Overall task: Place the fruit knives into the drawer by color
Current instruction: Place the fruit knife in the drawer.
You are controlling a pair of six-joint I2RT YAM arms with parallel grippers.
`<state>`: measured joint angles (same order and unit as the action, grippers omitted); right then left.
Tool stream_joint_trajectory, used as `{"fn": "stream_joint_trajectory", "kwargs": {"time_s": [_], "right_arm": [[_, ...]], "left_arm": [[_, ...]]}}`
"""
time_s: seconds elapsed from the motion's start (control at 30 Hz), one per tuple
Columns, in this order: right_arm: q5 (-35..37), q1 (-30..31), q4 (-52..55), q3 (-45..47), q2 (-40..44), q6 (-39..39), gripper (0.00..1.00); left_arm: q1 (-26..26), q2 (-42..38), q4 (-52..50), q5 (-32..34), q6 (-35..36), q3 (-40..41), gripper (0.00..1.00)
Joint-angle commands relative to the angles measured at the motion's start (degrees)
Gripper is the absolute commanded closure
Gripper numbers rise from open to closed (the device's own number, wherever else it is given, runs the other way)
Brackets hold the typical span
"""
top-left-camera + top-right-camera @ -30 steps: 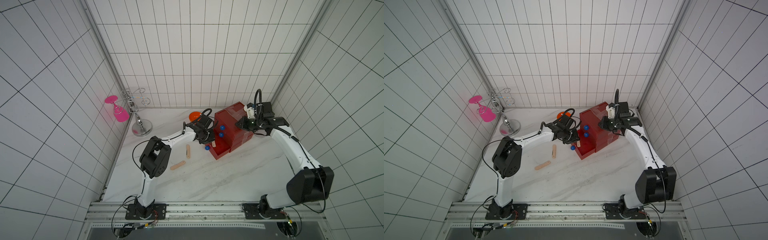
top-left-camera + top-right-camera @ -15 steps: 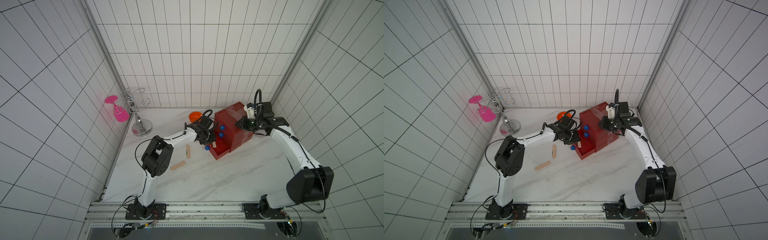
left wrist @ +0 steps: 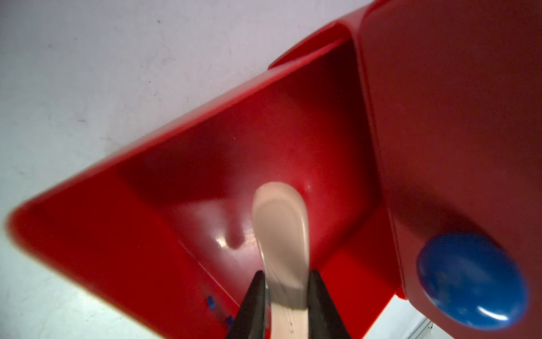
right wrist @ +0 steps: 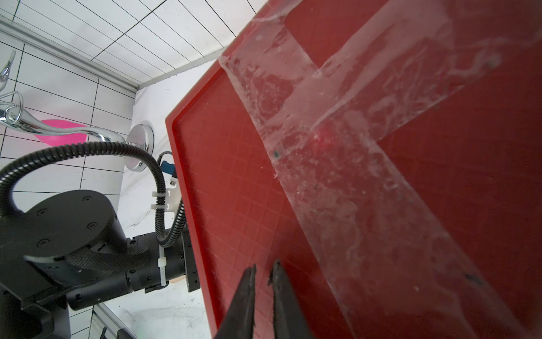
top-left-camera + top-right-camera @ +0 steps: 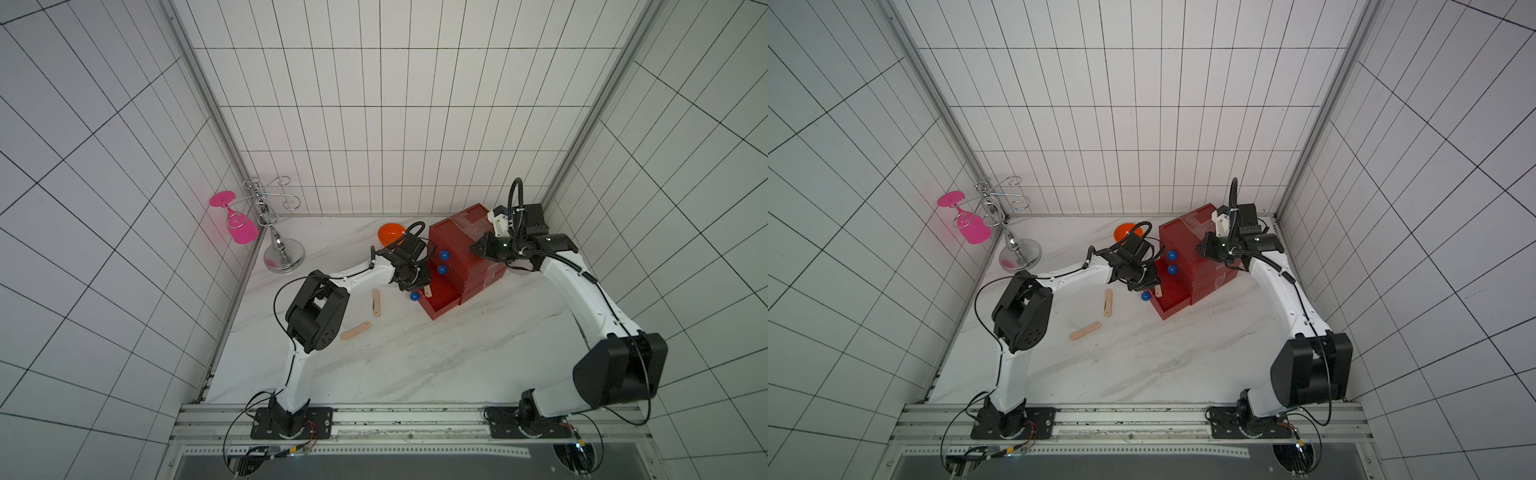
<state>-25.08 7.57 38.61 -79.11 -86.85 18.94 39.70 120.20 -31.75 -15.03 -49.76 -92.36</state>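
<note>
Left gripper [image 3: 287,274] holds peach knife [image 3: 280,229]; marble tabletop [image 5: 415,365], white-tiled walls [image 5: 374,145].

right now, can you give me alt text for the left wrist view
The left gripper clamps a peach-pink plastic fruit knife, its rounded tip pointing into the pulled-out glossy red plastic drawer. A blue ball knob sits on the next red drawer front.

Back edge of the counter [image 5: 415,374]
Orange bowl [image 5: 388,233] mid-edge; chrome rack [image 5: 284,258] in the back-left corner, pink glass [image 5: 242,231] hanging inverted from it.
</note>
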Motion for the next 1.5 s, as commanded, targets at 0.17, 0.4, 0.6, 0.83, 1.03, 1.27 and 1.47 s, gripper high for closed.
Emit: {"fn": "stream_joint_trajectory", "kwargs": {"time_s": [0.17,0.4,0.6,0.83,1.03,1.27,1.47], "right_arm": [[5.39,0.92,17.77,8.27,-9.03,-1.01,0.84],[5.39,0.87,17.73,8.27,-9.22,-1.07,0.84],[5.41,0.86,17.66,8.36,-9.38,-1.10,0.84],[5.44,0.88,17.70,8.27,-9.39,-1.10,0.84],[5.38,0.90,17.77,8.05,-9.40,-1.01,0.84],[5.37,0.85,17.73,7.83,-9.17,-0.92,0.84],[5.13,0.85,17.71,7.67,-9.17,-0.83,0.84]], "left_arm": [[0.17,1.78,0.89,1.06,-0.53,1.04,0.73],[0.18,2.04,1.25,0.97,-0.61,1.04,0.71],[0.20,2.05,1.43,0.97,-0.60,1.04,0.70],[0.19,1.82,1.86,0.53,-0.69,0.35,0.70],[0.20,-0.33,1.28,1.17,0.28,-3.06,0.69],[-0.04,-6.10,-6.00,4.84,4.36,-7.73,0.69],[-0.39,-12.74,-12.85,10.16,9.40,-5.03,0.67]]}}
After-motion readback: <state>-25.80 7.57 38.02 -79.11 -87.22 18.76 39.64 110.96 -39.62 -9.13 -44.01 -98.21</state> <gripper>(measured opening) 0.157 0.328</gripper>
